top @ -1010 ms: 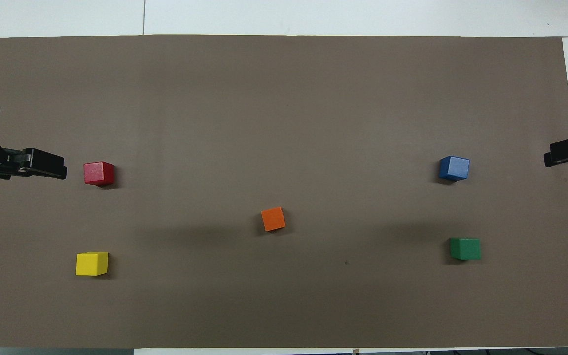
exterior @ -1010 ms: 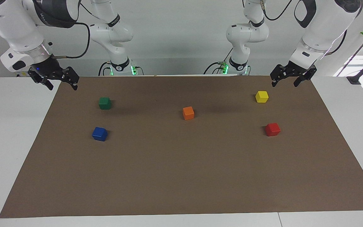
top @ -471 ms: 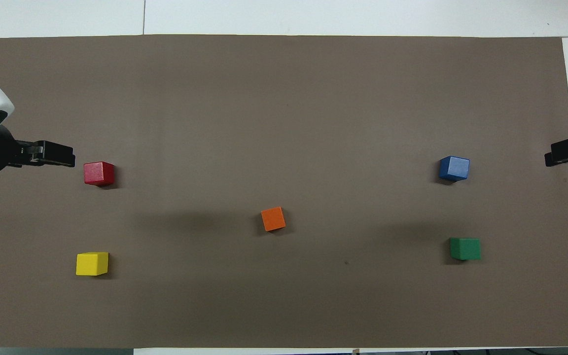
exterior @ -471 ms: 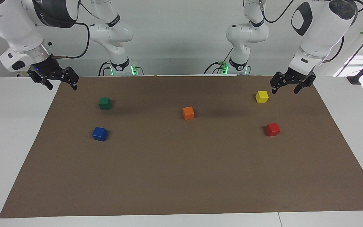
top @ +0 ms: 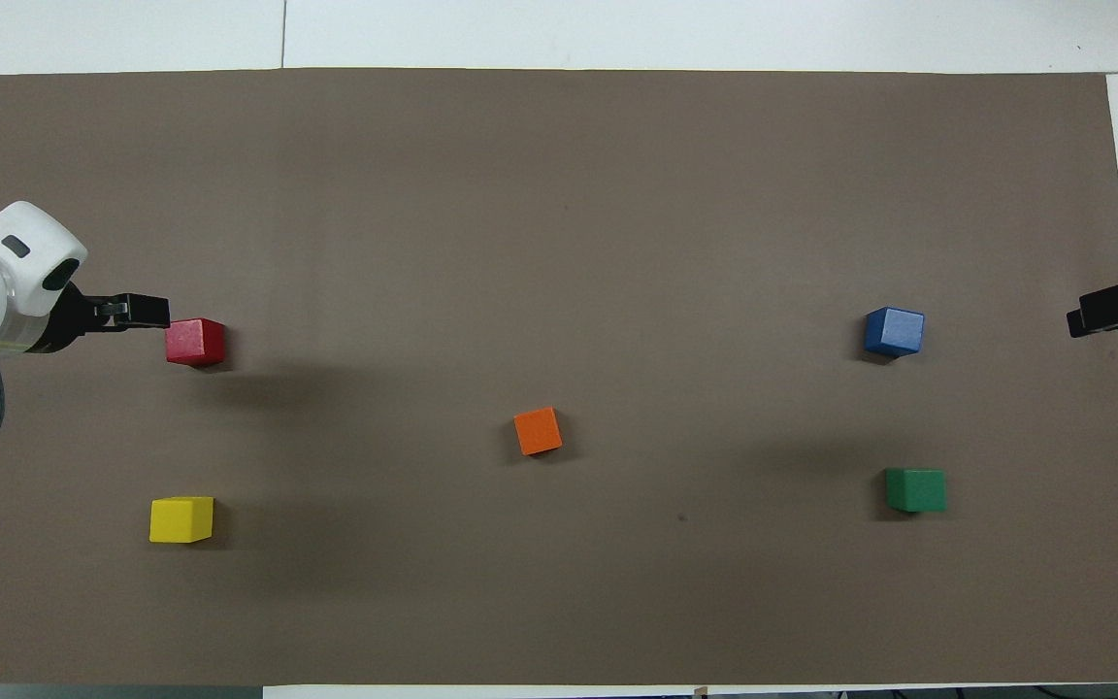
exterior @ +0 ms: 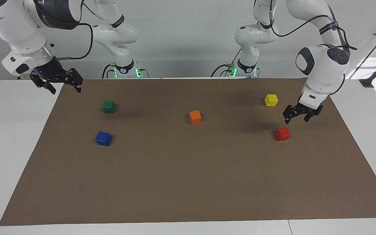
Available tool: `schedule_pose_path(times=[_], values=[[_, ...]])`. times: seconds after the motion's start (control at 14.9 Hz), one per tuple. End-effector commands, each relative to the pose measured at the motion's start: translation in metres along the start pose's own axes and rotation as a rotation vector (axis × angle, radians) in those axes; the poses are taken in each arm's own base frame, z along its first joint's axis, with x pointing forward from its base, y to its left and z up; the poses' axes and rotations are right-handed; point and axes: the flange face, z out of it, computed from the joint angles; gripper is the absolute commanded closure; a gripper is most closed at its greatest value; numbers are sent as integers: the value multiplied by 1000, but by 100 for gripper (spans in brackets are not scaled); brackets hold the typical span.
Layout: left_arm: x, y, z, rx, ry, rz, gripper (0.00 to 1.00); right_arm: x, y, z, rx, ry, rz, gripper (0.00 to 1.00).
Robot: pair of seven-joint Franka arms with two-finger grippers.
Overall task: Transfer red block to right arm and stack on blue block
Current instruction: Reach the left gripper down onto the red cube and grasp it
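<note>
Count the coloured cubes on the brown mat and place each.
5, none visibly hidden. Red block and yellow cube toward the left arm's end; orange cube mid-mat; blue block and green cube toward the right arm's end.

One camera sits high across the table, facing the two white robot arms and looking down over the whole flat brown mat (exterior: 188, 182). The other looks steeply down from above the robots' end. Both share the mat, half a turn apart.
</note>
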Motion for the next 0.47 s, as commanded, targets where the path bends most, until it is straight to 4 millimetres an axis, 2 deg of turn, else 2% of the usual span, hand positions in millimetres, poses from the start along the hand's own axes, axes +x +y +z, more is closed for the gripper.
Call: schedule_pose_path(times=[0.0, 0.4], values=[[7, 1, 34, 9, -2, 9, 0, -18, 16, 14, 144, -4, 18, 0], [13, 1, 85, 5, -8, 29, 0, -27, 31, 73, 508, 38, 17, 0]])
